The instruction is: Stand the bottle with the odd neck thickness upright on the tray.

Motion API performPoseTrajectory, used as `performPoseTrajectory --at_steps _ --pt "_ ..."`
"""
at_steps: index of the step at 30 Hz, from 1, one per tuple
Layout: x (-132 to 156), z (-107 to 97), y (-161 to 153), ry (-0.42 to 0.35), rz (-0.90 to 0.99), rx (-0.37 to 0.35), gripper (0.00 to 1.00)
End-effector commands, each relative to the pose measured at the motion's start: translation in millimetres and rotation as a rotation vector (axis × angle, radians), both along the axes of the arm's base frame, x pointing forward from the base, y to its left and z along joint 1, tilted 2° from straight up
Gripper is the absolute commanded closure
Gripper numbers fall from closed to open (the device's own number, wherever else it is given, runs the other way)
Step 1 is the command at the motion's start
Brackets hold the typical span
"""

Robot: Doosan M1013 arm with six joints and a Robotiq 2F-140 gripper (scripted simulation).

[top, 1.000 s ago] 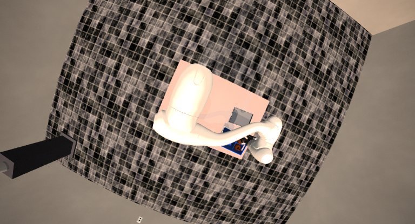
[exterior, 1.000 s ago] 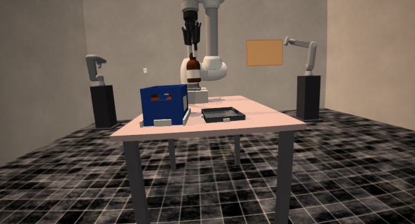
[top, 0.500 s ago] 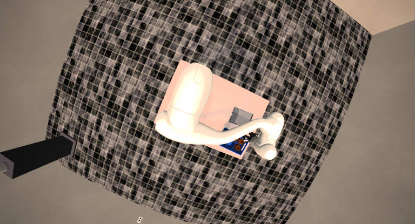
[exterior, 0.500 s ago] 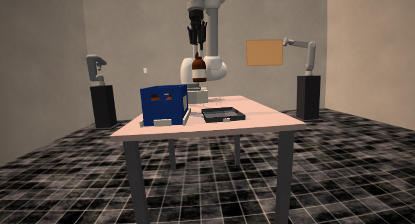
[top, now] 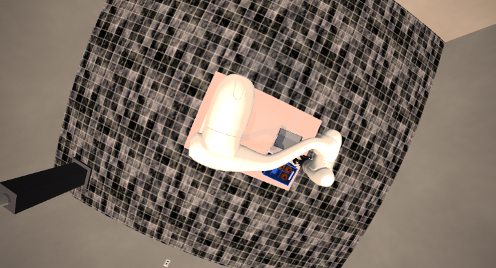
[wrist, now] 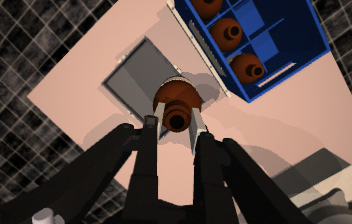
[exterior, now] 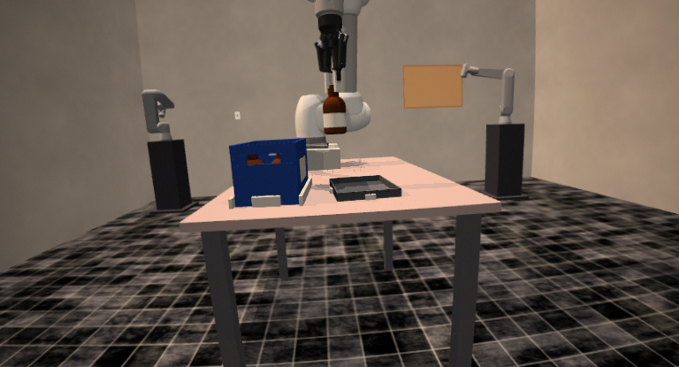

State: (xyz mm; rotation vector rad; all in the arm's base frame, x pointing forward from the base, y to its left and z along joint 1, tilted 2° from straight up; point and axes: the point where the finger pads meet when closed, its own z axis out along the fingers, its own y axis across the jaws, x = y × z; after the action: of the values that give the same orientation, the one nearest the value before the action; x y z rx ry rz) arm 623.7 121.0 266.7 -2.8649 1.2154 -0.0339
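My gripper (exterior: 332, 81) (wrist: 177, 115) is shut on the neck of a brown bottle with a pale label (exterior: 334, 120) (wrist: 177, 95). The bottle hangs upright high above the table; in the wrist view it covers one corner of the dark grey tray (top: 288, 139) (exterior: 351, 196) (wrist: 127, 75). The tray holds nothing that I can see. The blue crate (exterior: 265, 181) (wrist: 319, 25) stands beside the tray. Three brown bottles (wrist: 225, 34) (wrist: 245, 69) (wrist: 207, 7) show upright in its compartments; the rest of the crate is cut off in the wrist view. Neck thicknesses cannot be compared by eye.
Pale guide strips (exterior: 266, 201) (wrist: 212, 75) stand against the crate's foot, and small pale blocks (exterior: 370, 196) touch the tray's sides. The arm's base (exterior: 324, 156) stands at the table's far end. The arm hides part of the crate in the top view.
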Motion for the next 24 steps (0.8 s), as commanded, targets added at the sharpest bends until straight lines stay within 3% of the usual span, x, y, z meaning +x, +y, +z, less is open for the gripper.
performPoseTrajectory --at_steps 1,24 --pt "2 0 6 0.000 0.000 0.000 1.00" --pt "11 1 43 0.000 0.000 0.000 1.00"
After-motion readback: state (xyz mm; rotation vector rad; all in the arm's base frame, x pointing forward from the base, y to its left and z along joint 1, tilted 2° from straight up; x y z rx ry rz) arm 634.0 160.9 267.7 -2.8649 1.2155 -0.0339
